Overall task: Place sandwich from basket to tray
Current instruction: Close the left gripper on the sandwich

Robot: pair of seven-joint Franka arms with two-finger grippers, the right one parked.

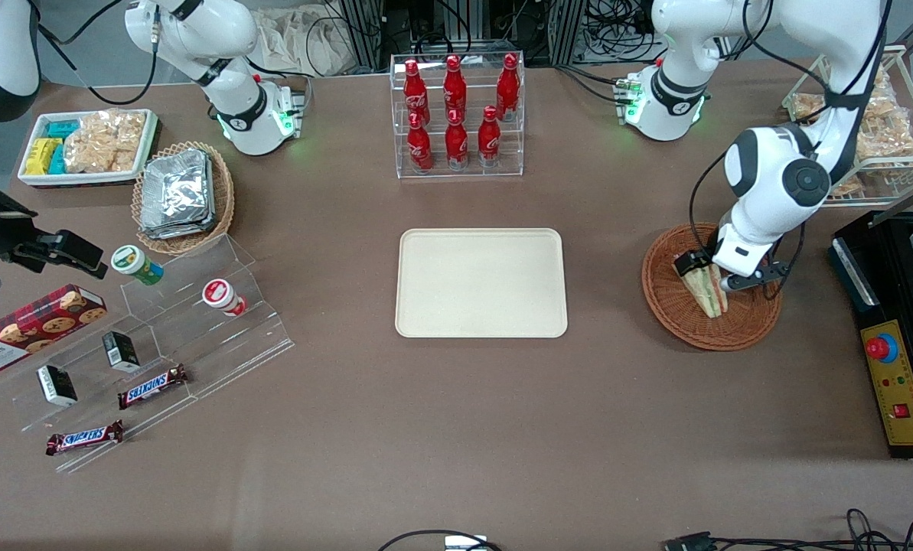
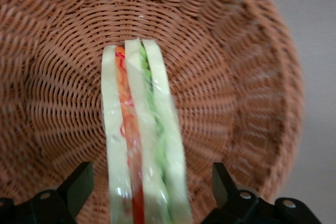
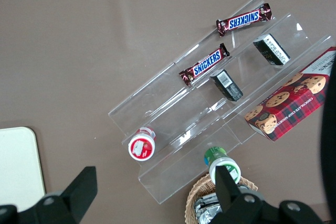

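Right now my gripper is coming down above the basket, its two fingers spread wide with the sandwich standing on edge below them. Neither pad touches the wrap yet; there is a visible gap on each side, a little wider on the green-filling side than on the red one. So I judge this to be the reach-and-straddle step, just ahead of the grasp, with nothing lifted.

From the front, the gripper sits over the part of the basket farther from the camera, and the sandwich lies in the basket's middle with its wedge running toward the nearer rim. The basket rests at my working arm's end of the table.

Next, I think, I need to close squarely on the two bread faces, firmly enough to hold the slippery clear wrap but not so hard that the soft bread crushes. Then comes a straight lift clear of the wicker rim.

Well apart, at the table's middle, the tray waits bare. Carrying the sandwich across to it and setting it down flat is what remains.
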